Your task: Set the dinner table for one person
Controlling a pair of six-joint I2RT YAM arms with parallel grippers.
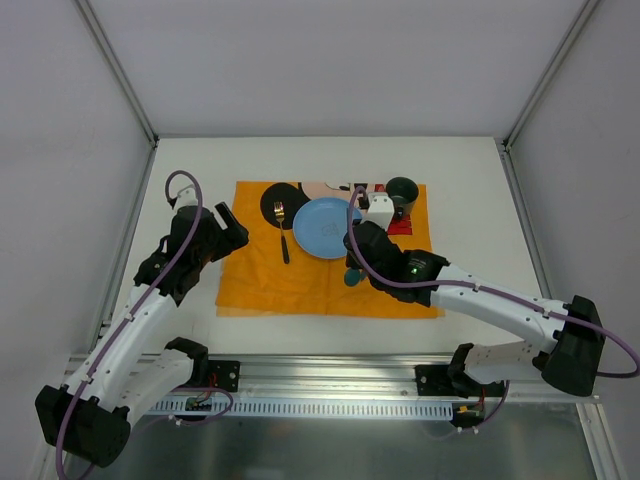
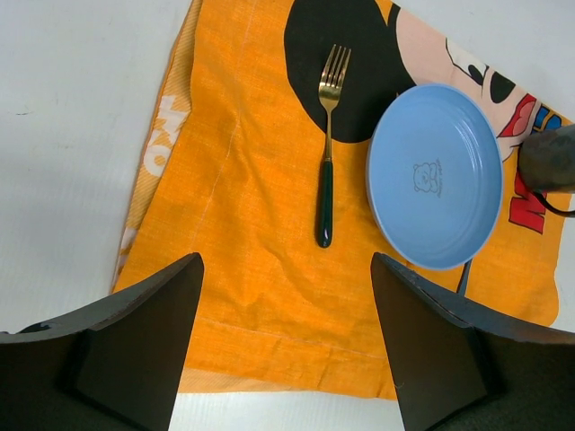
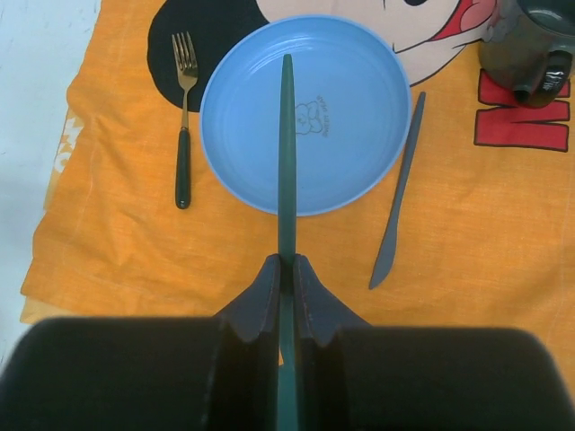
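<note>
Left fingers [image 2: 166,314]: two black wedge-shaped blocks, spread wide and grasping nothing, above the near left part of the placemat [image 2: 243,180].

Right fingers [image 3: 268,292]: clenched on one slim dark-green utensil handle [image 3: 287,153], held edge-on and pointing toward the plate. Its working end cannot be identified.

Placemat: one rectangular piece of orange woven cloth with a cartoon print, lightly creased, lying at the middle of the tabletop [image 1: 300,160].

On the placemat:
- One fork [image 2: 325,153], with gold tines and a dark handle, left of the plate.
- One plate [image 2: 449,117], round, smooth and pale blue, with a small bear mark printed at its centre.
- One knife [image 3: 395,202], flat and dull grey, just right of the plate.
- One dark round mug [image 3: 517,45], at the far right. Its contents cannot be made out.

Tabletop: white, flat and matte, with grey walls around it.
</note>
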